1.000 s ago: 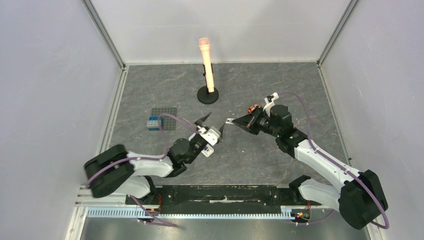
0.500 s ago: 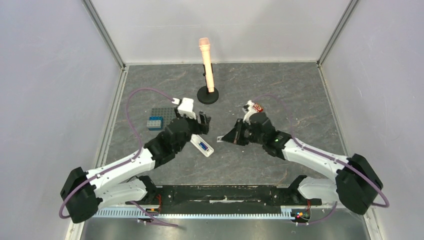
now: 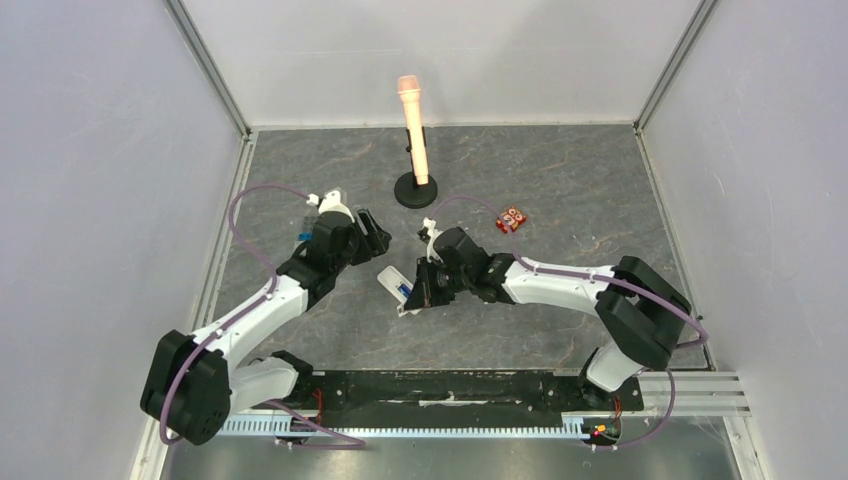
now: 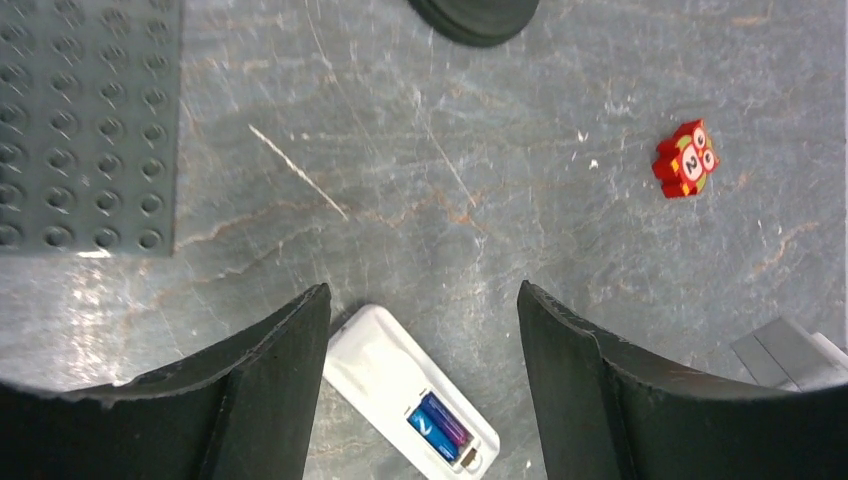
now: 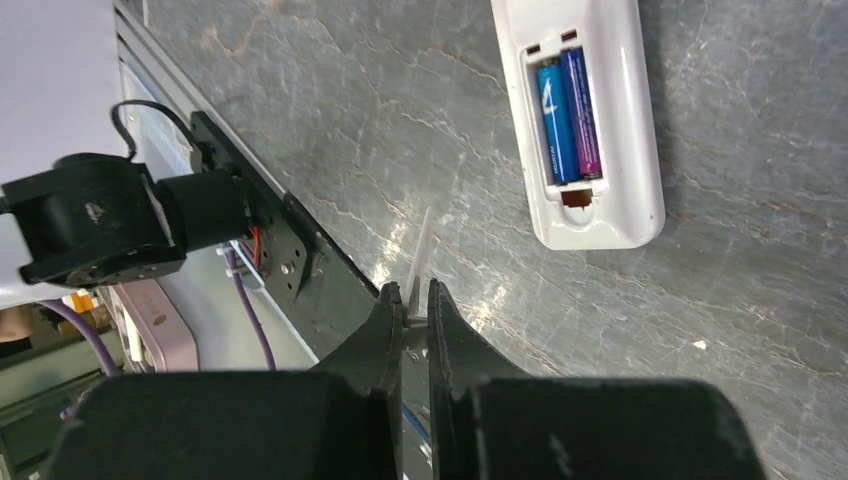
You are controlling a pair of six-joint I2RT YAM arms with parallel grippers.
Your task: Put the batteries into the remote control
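Note:
The white remote control point(image 3: 396, 284) lies back-up on the grey table, its compartment uncovered. A blue and a purple battery sit side by side inside it, also visible as batteries point(image 4: 438, 428) in the left wrist view. My left gripper point(image 4: 423, 300) hovers open above the remote control point(image 4: 385, 370), its fingers wide apart and empty. It shows from above as the left gripper point(image 3: 372, 232), back-left of the remote. My right gripper point(image 5: 412, 295) is shut on a thin white plastic piece point(image 5: 421, 245) seen edge-on, just beside the remote control point(image 5: 590, 200). From above, the right gripper point(image 3: 417, 296) is at the remote's near end.
A grey studded plate point(image 4: 90, 120) lies left of the remote, largely hidden under my left arm in the top view. A small red block point(image 3: 512, 218) with white circles sits at the right. A peach microphone-like prop point(image 3: 413, 120) stands on a black base behind.
My left arm pulled back and left from the remote, staying open. The right arm swung left to the remote with the thin white piece, uncovering the red block.

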